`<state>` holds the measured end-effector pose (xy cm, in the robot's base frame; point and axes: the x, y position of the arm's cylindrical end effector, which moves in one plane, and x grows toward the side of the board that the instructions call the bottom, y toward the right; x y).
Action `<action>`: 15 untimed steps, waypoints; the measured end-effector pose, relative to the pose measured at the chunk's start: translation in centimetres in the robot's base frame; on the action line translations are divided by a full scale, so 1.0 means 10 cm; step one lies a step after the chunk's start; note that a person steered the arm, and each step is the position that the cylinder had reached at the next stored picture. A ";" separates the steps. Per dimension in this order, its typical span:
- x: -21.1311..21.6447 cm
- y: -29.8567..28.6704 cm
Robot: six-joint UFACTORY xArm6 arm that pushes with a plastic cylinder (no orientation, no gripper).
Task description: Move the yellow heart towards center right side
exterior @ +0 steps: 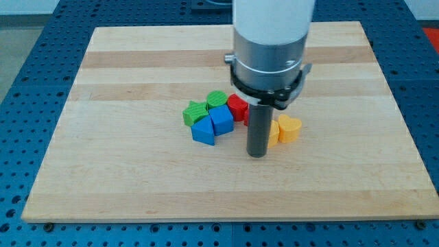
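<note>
Camera view: my tip (pixel 256 154) rested just left of the yellow heart (pixel 290 128), near-right of blue blocks (pixel 212 124); no hand, nothing grasped.

My tip (pixel 256 155) sits just left of the yellow heart (pixel 290 128).

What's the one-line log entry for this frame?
tip at view's left of yellow heart, close, contact unclear | second yellow block partly hidden by rod | heart near board centre, not yet centre right

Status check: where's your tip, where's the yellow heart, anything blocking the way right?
My tip down just left of the yellow blocks. Yellow heart near board centre, beside another yellow block. Nothing on its right.
</note>
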<state>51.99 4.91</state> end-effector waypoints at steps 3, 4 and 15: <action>-0.46 0.26; -0.47 0.50; -0.52 1.39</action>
<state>46.80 18.77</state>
